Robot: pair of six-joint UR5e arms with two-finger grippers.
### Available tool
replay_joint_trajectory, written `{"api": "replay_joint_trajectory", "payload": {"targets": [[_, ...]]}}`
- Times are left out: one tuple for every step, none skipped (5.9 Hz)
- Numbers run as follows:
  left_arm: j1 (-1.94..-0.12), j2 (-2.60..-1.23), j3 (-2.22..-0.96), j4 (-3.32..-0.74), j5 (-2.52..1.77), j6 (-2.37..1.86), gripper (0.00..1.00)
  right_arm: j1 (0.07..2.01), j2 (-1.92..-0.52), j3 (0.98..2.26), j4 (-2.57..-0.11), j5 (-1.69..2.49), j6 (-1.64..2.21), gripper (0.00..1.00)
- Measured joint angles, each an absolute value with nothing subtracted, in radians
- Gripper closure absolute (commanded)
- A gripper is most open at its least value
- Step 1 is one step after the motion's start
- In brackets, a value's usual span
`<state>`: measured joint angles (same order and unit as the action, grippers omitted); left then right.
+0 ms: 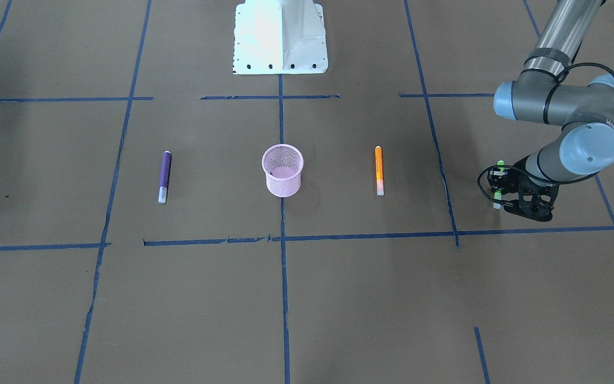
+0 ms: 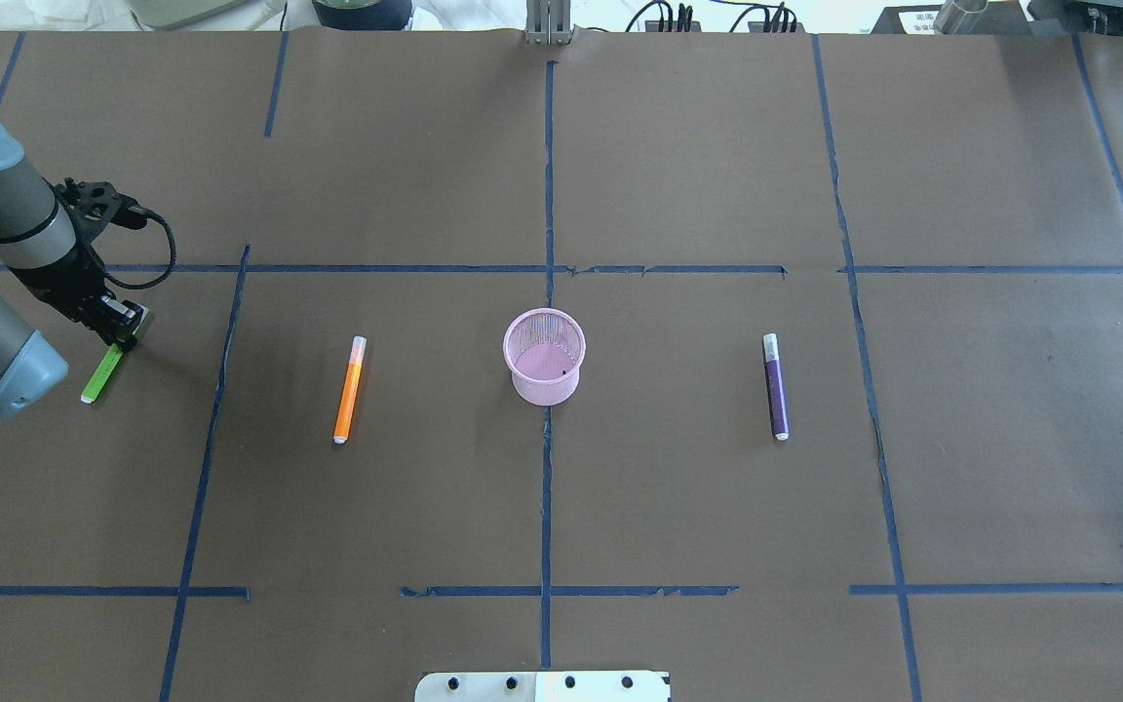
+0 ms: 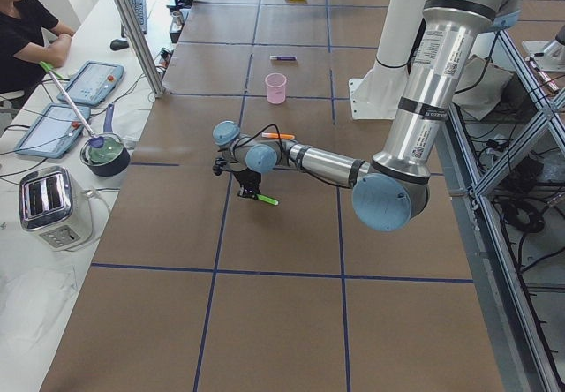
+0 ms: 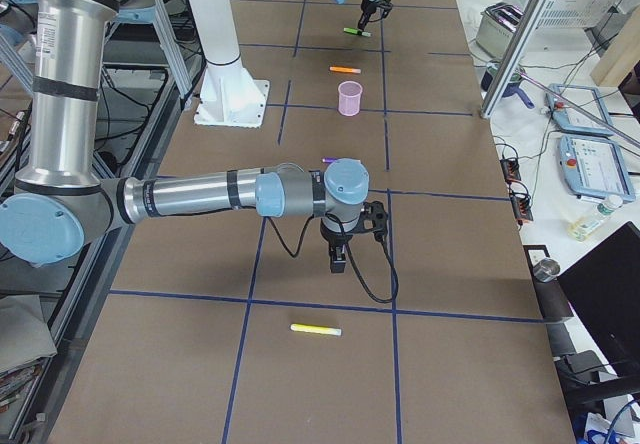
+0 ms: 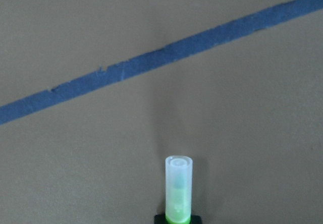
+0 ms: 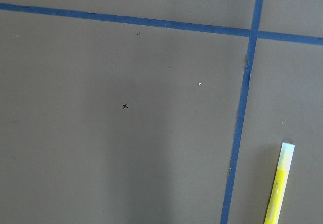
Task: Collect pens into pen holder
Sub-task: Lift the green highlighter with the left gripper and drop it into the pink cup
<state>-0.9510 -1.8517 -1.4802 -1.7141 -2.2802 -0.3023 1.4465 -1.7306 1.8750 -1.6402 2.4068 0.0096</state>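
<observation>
At the far left of my overhead view, the left gripper (image 2: 121, 333) has its fingers closed on the green pen (image 2: 101, 374) near the cap end, with the barrel slanting toward lower left. I read that as the pick for carrying it over, though I can't tell if it's clear of the table. Moving right come the orange pen (image 2: 350, 388), the pen holder (image 2: 544, 385) at centre with nothing in it, probably placed for either arm's reach, then the purple pen (image 2: 776, 386). The right gripper (image 4: 340, 260) shows only side-on, so I can't tell whether it's open or closed. Count: three pens, one holder, plus one yellow pen (image 6: 278, 188).
</observation>
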Motion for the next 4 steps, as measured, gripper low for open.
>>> {"api": "replay_joint_trajectory", "payload": {"targets": [[-0.951,-1.866,-1.546,-1.711,-2.283,-0.309,1.00,1.447,-1.730,1.884,-1.640,2.407,0.007,0.00],[-0.950,-1.882,-1.633,-1.711,-2.284,-0.329,1.00,1.447,-1.730,1.896,-1.641,2.409,0.008,0.00],[-0.928,-1.928,-1.707,-1.715,-2.281,-0.387,1.00,1.444,-1.729,1.902,-1.626,2.413,0.010,0.00],[-0.874,-2.002,-1.764,-1.730,-2.243,-0.510,1.00,1.441,-1.730,1.898,-1.584,2.416,0.010,0.00]]}}
